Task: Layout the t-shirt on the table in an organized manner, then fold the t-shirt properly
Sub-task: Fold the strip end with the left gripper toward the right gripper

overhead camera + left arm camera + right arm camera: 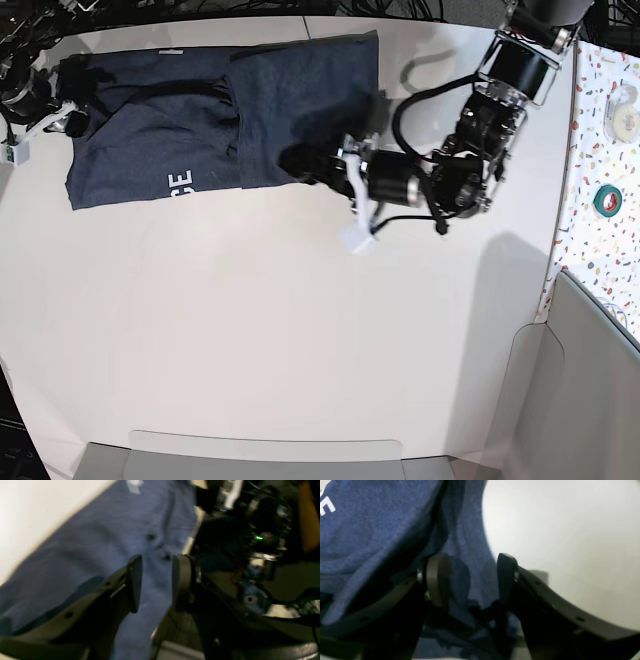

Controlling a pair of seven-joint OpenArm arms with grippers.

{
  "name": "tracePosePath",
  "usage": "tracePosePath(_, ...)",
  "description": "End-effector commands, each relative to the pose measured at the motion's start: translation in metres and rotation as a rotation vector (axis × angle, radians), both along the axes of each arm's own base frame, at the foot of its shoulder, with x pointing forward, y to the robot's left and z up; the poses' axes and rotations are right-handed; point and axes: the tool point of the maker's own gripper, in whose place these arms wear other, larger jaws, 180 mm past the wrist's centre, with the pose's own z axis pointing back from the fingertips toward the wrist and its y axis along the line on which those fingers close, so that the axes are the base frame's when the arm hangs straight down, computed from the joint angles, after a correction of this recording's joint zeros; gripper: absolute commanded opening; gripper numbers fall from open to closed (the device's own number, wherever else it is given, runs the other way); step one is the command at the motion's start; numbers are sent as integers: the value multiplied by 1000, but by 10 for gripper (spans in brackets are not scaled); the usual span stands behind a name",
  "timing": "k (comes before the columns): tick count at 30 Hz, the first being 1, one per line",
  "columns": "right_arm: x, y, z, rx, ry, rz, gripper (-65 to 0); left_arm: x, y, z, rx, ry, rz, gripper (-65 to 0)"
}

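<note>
The t-shirt lies at the far left of the white table, with one panel folded over its right half and white letters showing near its front edge. My left gripper reaches in from the right to that folded panel's front edge. The blurred left wrist view shows the left gripper with its jaws apart over the t-shirt. My right gripper is at the shirt's left edge. Its jaws stand apart above the t-shirt, with nothing between them.
A narrow speckled surface runs along the right side and carries a green tape roll. A grey bin stands at the front right. Cables and arm hardware crowd the table's far edge.
</note>
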Motion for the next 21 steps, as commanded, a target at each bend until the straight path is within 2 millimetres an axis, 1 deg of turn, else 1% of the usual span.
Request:
tracePosePath(1, 11, -8, 18, -44, -49, 24, -342, 11, 4, 16, -36, -35, 23, -469)
tracePosePath(3, 17, -12, 26, -59, -64, 49, -312, 17, 16, 16, -32, -37, 65, -468)
tracePosePath(5, 24, -12, 35, -40, -107, 69, -255, 22, 24, 16, -28, -41, 90, -468)
tracePosePath(7, 31, -10, 45, -26, -148, 97, -204, 22, 25, 15, -26, -39, 93, -468)
tracePosePath(8, 35, -8, 50, -14, -171, 110, -188, 22, 25, 14, -25, -36, 93, -468)
tracePosePath(10, 40, -4, 56, 39, -216, 125, -183, 19, 25, 12, -25, -26, 95, -468)
tracePosePath(12, 42, 2, 52, 122, -245, 122, -183, 19, 25, 12, -25, -26, 95, -468)
tracePosePath(15, 40, 8, 35, 269, -257, 86, -183, 18, 25, 11, -25, -24, 94, -468)
tracePosePath(19, 33, 4, 7, 381, -207, 20, -183, 18, 26, 7, -8, -27, 96, -468)
tracePosePath(21, 29, 1, 0, 400, -188, 3, -183, 19, 29, 1, 29, -42, 99, -468)
